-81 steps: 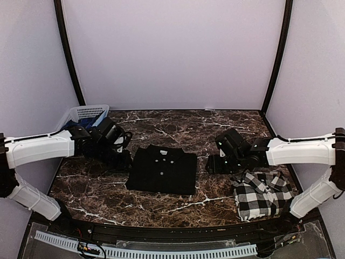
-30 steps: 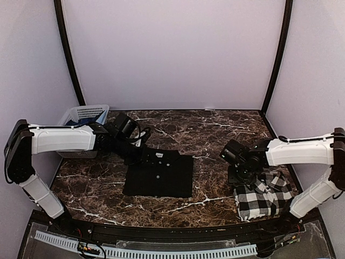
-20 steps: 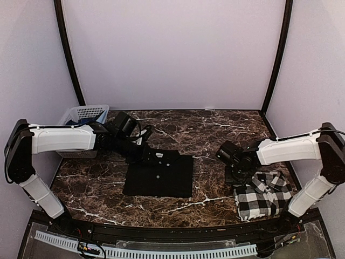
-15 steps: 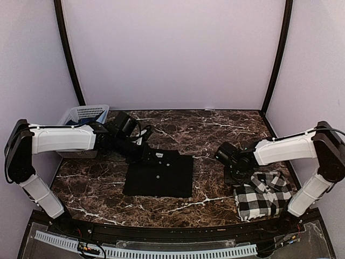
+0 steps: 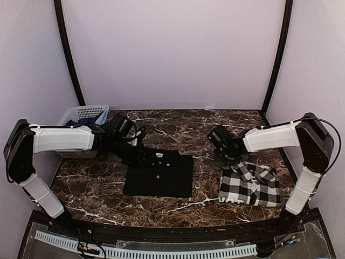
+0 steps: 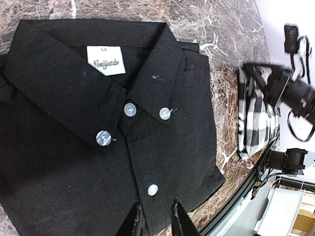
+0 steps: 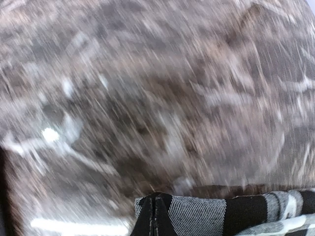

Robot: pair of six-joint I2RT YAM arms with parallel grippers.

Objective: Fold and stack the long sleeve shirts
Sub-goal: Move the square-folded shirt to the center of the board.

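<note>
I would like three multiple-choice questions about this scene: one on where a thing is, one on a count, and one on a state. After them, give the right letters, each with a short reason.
1. Where does the white basket stand?
A. at the back left of the table
B. at the front right of the table
C. on top of a shirt

2. How many white buttons show on the black shirt in the left wrist view?
A. two
B. four
C. seven

3. What state is the right gripper in?
A. wide open above bare table
B. shut on the basket
C. shut on the edge of the checked shirt

Answers:
1 A: the top view shows it in the far left corner.
2 B: four pale discs can be counted there.
3 C: its fingers meet, with checked cloth at their tips.
</note>
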